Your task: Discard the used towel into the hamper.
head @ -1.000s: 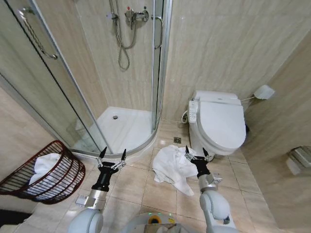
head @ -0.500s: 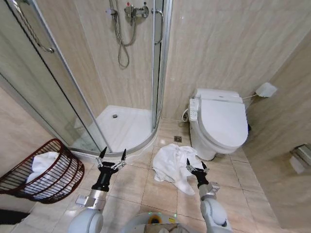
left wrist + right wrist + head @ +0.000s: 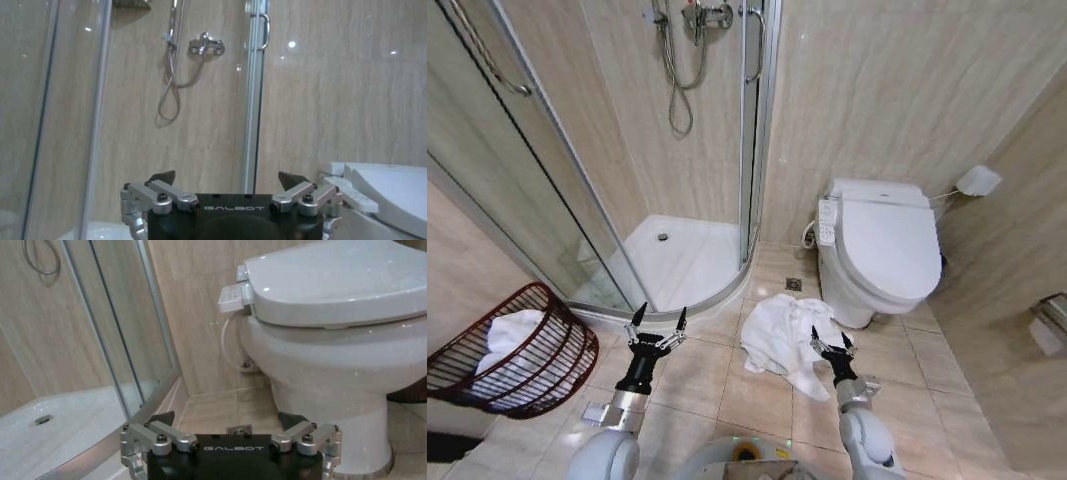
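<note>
Towel (image 3: 785, 340), white and crumpled, lies low centre on the floor tiles, looking soft, light, best pinched at a raised fold. Hamper (image 3: 512, 352) sits lower left. Right gripper (image 3: 831, 346) hovers spread over the towel's edge; left gripper (image 3: 656, 319) spread, empty.

The towel (image 3: 784, 342) is white and crumpled, spread in a loose heap on the floor, below the right end effector (image 3: 831, 343) on that effector's left side. The hamper (image 3: 519, 352) is a dark reddish-brown open-weave wire basket, tilted, holding white cloth, well to the left of the left end effector (image 3: 657, 320).
</note>
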